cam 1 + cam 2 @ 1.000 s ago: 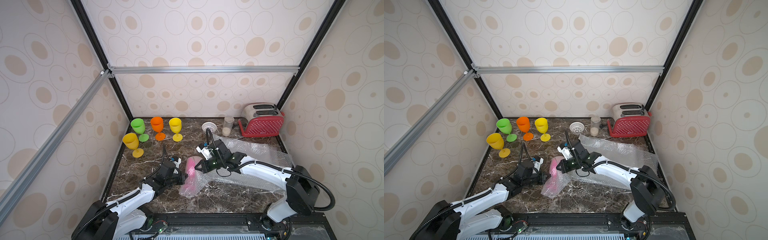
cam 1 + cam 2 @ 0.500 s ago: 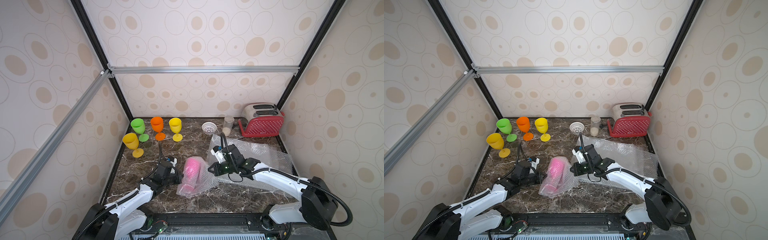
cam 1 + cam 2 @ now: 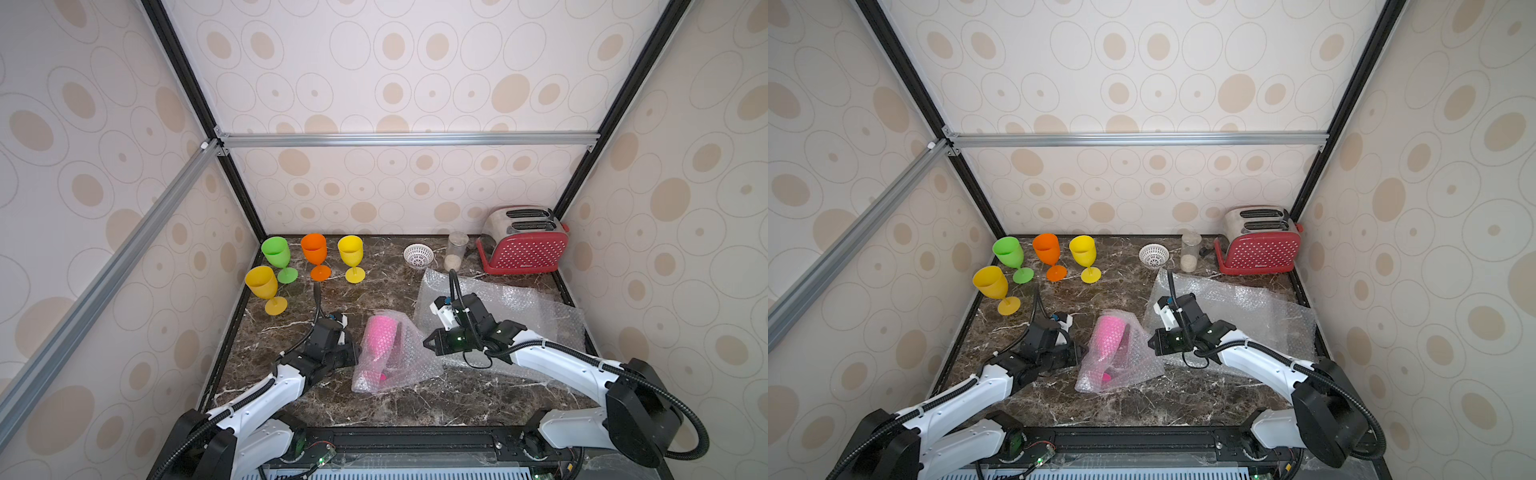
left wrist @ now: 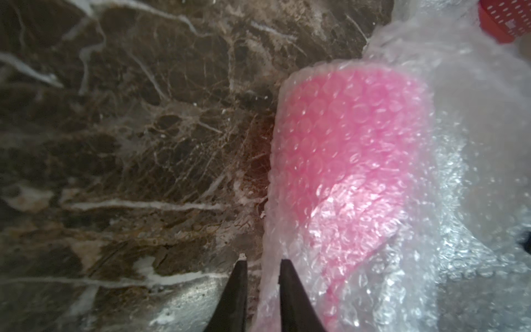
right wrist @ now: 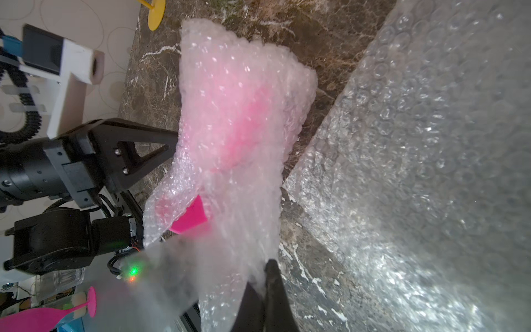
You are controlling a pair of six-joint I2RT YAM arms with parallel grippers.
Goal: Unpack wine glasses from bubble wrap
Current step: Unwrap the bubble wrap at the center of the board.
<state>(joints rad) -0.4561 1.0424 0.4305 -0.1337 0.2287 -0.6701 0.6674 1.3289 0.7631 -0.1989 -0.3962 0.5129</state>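
- Top views: a pink plastic stemmed goblet (image 3: 380, 336) lies on its side near the middle of the dark marble counter (image 3: 374, 409). It lies inside a loose clear bubble-wrap sleeve (image 3: 409, 368), and a bare pink part shows at the sleeve's near end.
- The left claw (image 4: 263, 266) stands narrowly parted, with the sleeve's edge lying in the gap.
- The right claw (image 5: 265, 268) is closed on the sleeve's opposite thin edge.
- Flat bubble-wrap sheets (image 3: 519, 303) cover the counter's right part, under the right arm.
- A green goblet (image 3: 276, 251), an orange goblet (image 3: 314, 248), a back yellow goblet (image 3: 350, 249) and a front yellow goblet (image 3: 261, 282) stand upright and unwrapped at the far left corner.
- Bare counter runs along the near edge and between the standing goblets and the left arm.
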